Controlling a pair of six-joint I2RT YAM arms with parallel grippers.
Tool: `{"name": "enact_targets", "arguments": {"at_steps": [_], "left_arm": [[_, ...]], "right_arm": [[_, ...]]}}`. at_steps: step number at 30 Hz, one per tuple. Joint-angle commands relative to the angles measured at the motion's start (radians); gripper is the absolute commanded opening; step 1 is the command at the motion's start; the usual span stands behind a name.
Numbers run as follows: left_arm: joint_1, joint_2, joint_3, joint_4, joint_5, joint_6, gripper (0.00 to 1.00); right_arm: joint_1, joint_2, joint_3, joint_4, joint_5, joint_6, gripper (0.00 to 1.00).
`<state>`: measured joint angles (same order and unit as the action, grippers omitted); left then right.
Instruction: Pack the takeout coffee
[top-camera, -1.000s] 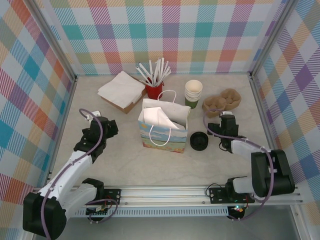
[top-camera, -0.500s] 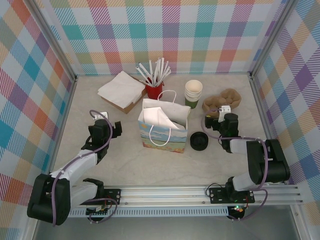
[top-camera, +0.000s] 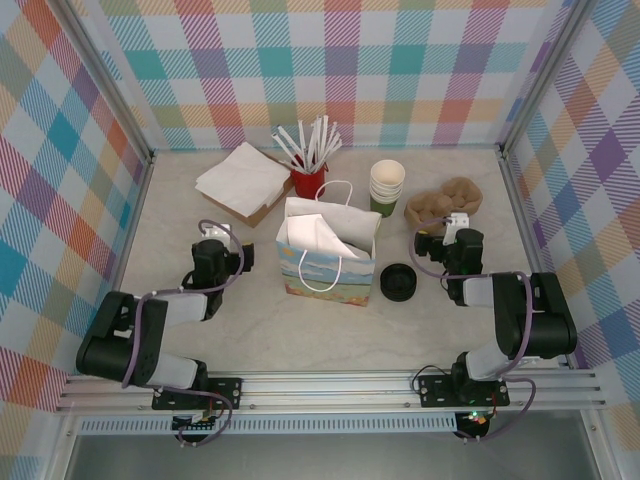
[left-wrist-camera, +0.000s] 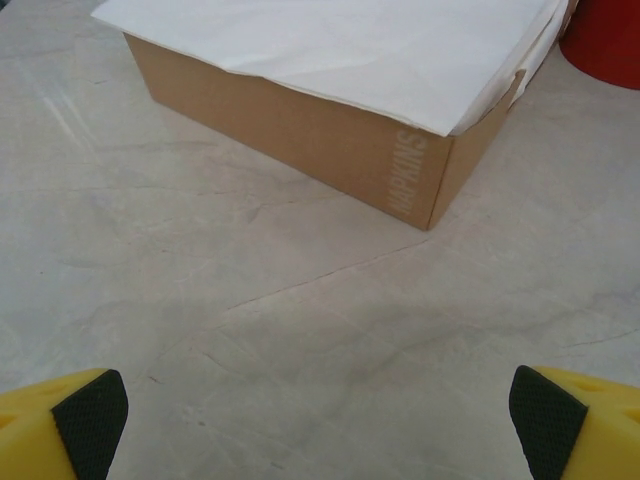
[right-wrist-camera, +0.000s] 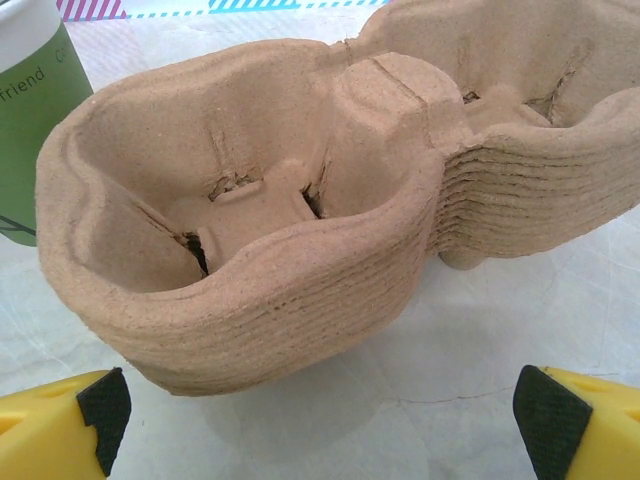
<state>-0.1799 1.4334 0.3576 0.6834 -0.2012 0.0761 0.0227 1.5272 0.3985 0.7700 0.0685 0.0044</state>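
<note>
**Desk inspection: both tools released, cups unpacked**

On the desk (top-camera: 300, 330), a paper bag (top-camera: 325, 262) stands upright at the centre, mouth open, back handle up, front handle hanging down.

1. Green paper cups (top-camera: 387, 187) with cream rims stand nested in a short stack at the far side, just right of the bag and outside it. A single loose cup cannot be told apart from the stack. In the right wrist view the green wall (right-wrist-camera: 25, 110) stands just left of the pulp carriers.
2. Pulp cup carriers (top-camera: 443, 203), stacked, lie to the right of the cups. In the right wrist view (right-wrist-camera: 280, 230) they sit directly ahead of the tool.
3. Black lids (top-camera: 397, 282) sit near the bag's right side.
4. A napkin box (top-camera: 243, 182) lies far left, white napkins on top; a red cup of stirrers (top-camera: 308, 180) stands beside it.
5. Left tool (top-camera: 218, 243): left of the bag, low over the desk, pointed at the napkin box (left-wrist-camera: 300, 130). Jaws spread wide, nothing between the yellow fingers (left-wrist-camera: 90, 420).
6. Right tool (top-camera: 455, 232): right of the lids, just short of the carriers. Jaws spread wide, gripping nothing (right-wrist-camera: 320, 410).
</note>
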Motion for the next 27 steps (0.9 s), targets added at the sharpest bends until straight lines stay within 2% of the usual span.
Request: {"name": "enact_targets", "arguments": {"at_steps": [1,3,6,7,8,9,27], "left_arm": [[0.056,0.073,-0.029,0.244,0.069,0.006,1.00],[0.071,0.131,-0.051,0.349,0.067,-0.014,1.00],[0.075,0.124,0.005,0.225,0.080,-0.016,1.00],[0.079,0.127,0.052,0.135,0.061,-0.026,1.00],[0.106,0.133,0.064,0.122,0.104,-0.041,1.00],[0.124,0.130,0.064,0.117,0.130,-0.054,1.00],[0.118,0.131,0.064,0.117,0.120,-0.050,1.00]], "right_arm": [[-0.003,0.000,0.011,0.046,-0.022,0.015,1.00],[-0.002,-0.001,0.011,0.044,-0.021,0.016,1.00],[-0.003,-0.001,0.011,0.044,-0.021,0.015,1.00],[-0.003,-0.002,0.011,0.044,-0.021,0.015,1.00],[-0.004,-0.001,0.010,0.045,-0.021,0.014,1.00],[-0.003,-0.001,0.010,0.045,-0.021,0.015,1.00],[-0.003,-0.001,0.013,0.041,-0.022,0.014,1.00]]}}
